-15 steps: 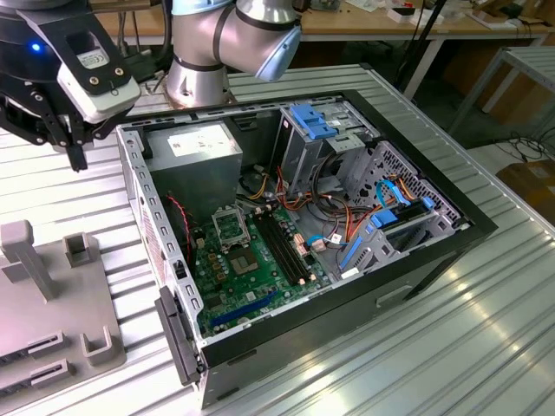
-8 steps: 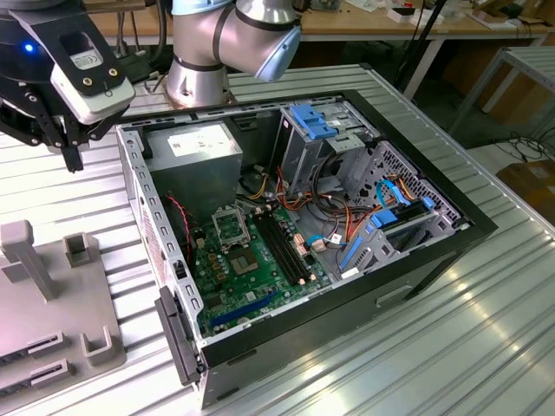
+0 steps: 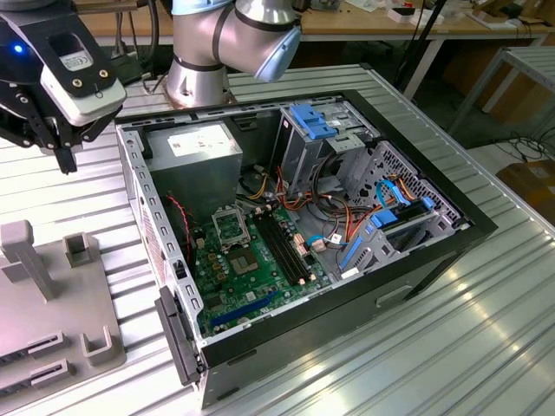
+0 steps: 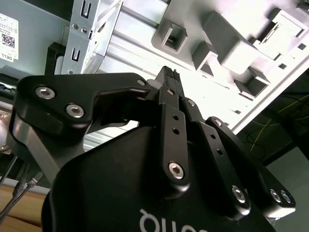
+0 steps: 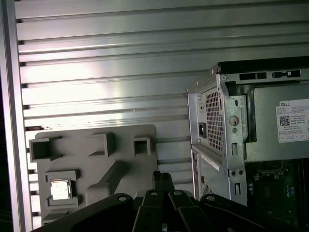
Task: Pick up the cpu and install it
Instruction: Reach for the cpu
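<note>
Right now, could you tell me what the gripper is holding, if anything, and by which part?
Nothing: the gripper is shut and empty; the cpu lies in a recess of the grey holder.

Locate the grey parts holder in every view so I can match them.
Exterior view: grey parts holder on the table at the exterior view's left, beside the computer case.
Second wrist view: holder beyond the fingers, past the case's wall.
First wrist view: holder beside the case's rear panel, cpu in one pocket.
Shared landmark: the computer case.
</note>
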`<move>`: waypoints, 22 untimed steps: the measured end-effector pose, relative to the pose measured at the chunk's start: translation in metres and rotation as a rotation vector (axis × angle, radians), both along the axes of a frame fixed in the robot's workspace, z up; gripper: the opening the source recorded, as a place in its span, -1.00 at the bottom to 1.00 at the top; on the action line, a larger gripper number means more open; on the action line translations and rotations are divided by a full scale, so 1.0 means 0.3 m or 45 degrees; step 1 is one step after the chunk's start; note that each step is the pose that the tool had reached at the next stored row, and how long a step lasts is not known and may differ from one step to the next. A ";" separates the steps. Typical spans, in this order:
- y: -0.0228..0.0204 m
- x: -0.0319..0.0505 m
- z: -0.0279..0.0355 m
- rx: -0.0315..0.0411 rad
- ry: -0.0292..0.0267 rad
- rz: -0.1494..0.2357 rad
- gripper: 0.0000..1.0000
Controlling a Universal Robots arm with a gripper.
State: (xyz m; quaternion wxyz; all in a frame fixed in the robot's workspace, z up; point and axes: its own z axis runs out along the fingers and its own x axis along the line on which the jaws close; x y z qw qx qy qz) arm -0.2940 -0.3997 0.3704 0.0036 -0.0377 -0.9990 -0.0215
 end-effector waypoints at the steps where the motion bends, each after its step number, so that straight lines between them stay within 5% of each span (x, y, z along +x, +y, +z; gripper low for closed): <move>1: 0.000 -0.002 0.000 0.0000 0.0001 0.000 -0.79; 18: 0.000 -0.022 -0.001 0.0000 0.0009 0.000 -0.79; 22: 0.000 -0.047 -0.002 0.0001 0.0009 0.000 -0.79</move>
